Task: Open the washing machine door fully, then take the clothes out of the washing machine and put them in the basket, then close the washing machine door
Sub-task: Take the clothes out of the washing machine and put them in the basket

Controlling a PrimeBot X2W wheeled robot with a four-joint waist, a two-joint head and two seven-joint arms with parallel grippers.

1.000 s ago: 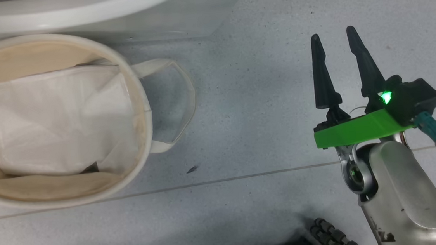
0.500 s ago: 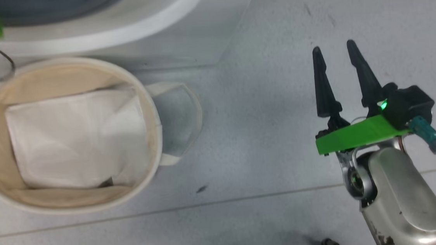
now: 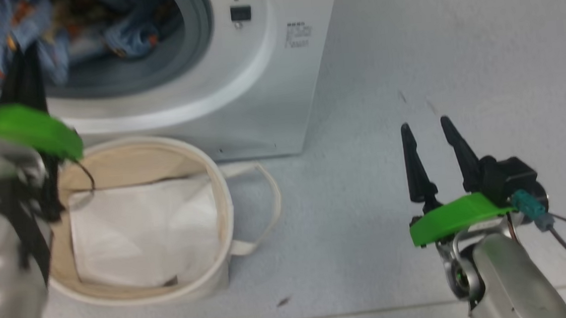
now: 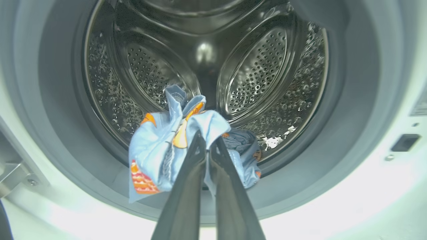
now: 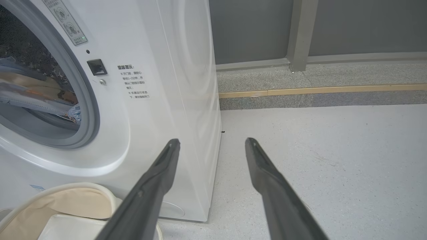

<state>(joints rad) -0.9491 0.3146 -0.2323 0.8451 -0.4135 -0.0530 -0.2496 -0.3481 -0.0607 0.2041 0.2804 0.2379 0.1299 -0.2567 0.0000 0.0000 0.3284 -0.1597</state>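
Jaws of the left gripper (image 4: 206, 141) are pressed together, pinching a fold of the blue, orange-patterned clothes (image 4: 153, 153) at the mouth of the washing machine (image 3: 276, 78); the cloth hangs in front of the perforated drum (image 4: 257, 76), with more blue fabric lying behind it; the right gripper (image 3: 425, 124) hangs over the floor (image 3: 455, 39), jaws spread wide, holding nothing; the basket (image 3: 220, 194) sits just below the opening.

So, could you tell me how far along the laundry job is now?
Done: the washing machine stands open. In hand: the left tool is shut on the blue clothes at the mouth of the drum; the right tool hangs open above the floor. Left: no clothes are in the basket yet, more blue fabric lies in the drum, and the door is not yet closed.
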